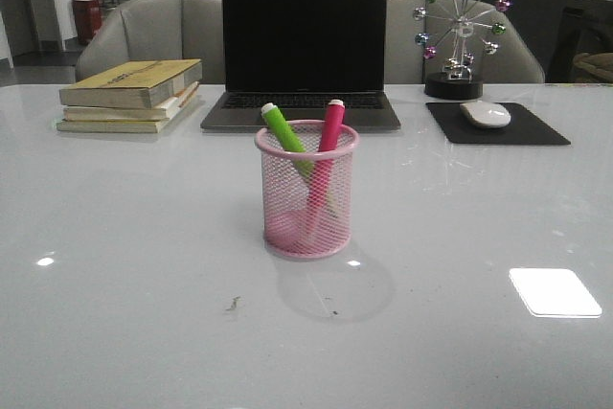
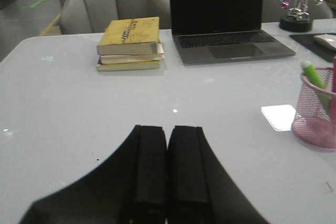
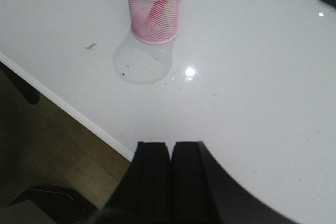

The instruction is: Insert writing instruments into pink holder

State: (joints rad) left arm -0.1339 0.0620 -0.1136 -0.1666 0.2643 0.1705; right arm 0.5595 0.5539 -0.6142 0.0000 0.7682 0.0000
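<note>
Both markers, green (image 1: 284, 131) and pink (image 1: 329, 130), lean crossed inside the pink holder (image 1: 306, 189) mid-tabletop, apparently finished; left gripper (image 2: 167, 169) and right gripper (image 3: 170, 177) fingers pressed together, empty.

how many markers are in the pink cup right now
2: the green marker leans left and the pink marker leans right, both inside the pink holder. None lie on the table.

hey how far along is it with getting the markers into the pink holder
Looks finished. The green marker and the pink marker both stand leaning inside the pink mesh holder. Nothing is in hand: the left pincer and right pincer are shut and empty. No marker is left on the table.
</note>
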